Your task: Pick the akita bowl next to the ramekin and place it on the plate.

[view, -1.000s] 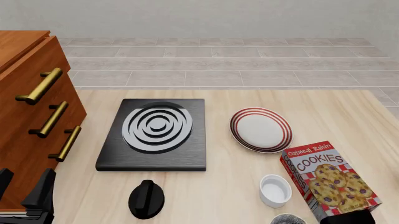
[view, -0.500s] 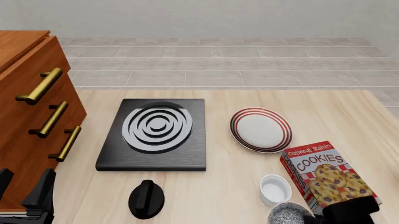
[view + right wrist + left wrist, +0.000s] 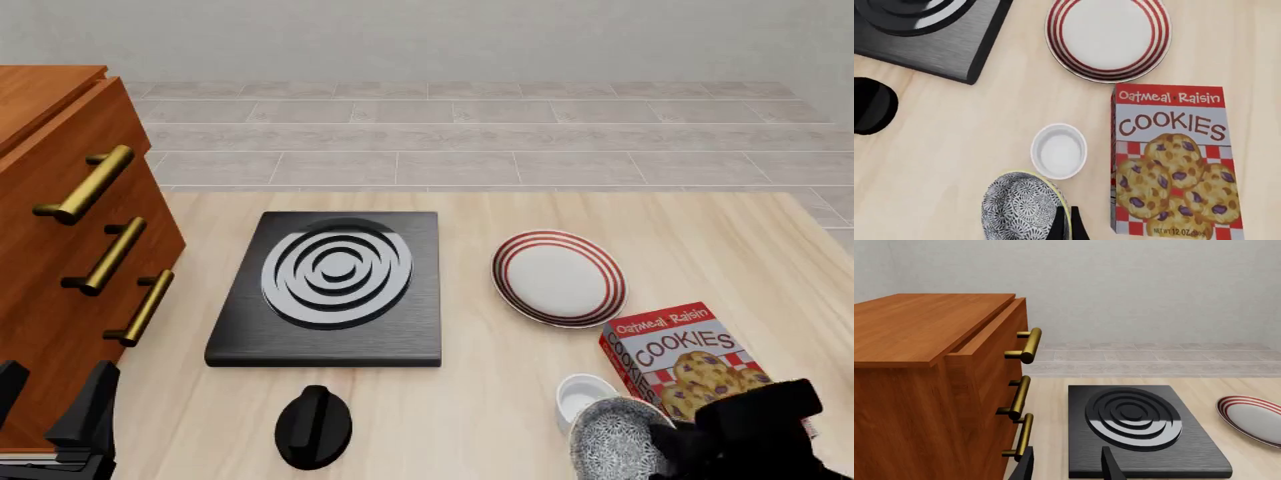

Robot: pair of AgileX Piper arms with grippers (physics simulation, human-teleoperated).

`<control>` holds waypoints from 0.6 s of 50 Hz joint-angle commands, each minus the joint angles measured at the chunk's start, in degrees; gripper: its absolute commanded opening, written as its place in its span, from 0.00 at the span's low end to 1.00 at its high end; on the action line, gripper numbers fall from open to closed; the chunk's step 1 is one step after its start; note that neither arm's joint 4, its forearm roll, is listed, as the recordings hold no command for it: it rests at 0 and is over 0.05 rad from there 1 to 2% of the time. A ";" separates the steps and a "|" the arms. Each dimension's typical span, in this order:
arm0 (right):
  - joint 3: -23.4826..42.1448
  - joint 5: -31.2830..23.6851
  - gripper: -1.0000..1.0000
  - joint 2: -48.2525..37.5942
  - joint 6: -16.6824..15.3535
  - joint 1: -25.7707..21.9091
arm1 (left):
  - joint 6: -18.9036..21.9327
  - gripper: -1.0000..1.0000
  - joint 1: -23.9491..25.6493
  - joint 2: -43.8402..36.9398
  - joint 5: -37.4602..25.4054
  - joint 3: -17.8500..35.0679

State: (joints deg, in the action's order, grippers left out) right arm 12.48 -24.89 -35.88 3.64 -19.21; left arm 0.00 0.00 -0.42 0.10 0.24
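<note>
in the lower right of the front view, the right gripper (image 3: 667,452) is holding the bowl (image 3: 617,438), its fingers pinching the bowl's rim. the right wrist view is showing the same grip: the two dark fingers (image 3: 1057,226) are sitting close together over the pale edge of the speckled bowl (image 3: 1022,207), at the bottom of that frame. the bowl is tilting, its patterned inside facing the camera, and it is covering part of the white cup (image 3: 583,395) in the front view. whether it is clear of the table (image 3: 534,215) i cannot tell for sure. the cup (image 3: 1059,151) is standing just beside the cookie box (image 3: 683,362), which is lying flat near the right edge. the plate (image 3: 558,277) with red rings is sitting right of centre in the front view, apart from the bowl, with nothing on it.

the left gripper (image 3: 56,412) is resting at the lower left corner of the front view, its fingers apart and holding nothing, beside the wooden drawer cabinet (image 3: 64,250). the black stove (image 3: 331,285) is lying in the middle, and a black knob (image 3: 314,425) is sitting below it.
</note>
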 commanded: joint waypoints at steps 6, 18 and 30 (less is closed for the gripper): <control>5.72 -1.95 0.00 -1.13 -0.93 -0.23 | 0.00 1.00 0.00 0.00 0.00 0.00; 9.52 -2.76 0.00 -2.70 -1.93 0.10 | 0.00 1.00 0.00 0.00 0.00 0.00; 13.45 -3.44 0.00 -3.45 -3.38 3.25 | 0.00 1.00 0.00 0.00 0.00 0.00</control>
State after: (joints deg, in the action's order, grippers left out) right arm 22.32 -27.60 -38.80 1.26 -17.89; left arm 0.00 0.00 -0.42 0.10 0.24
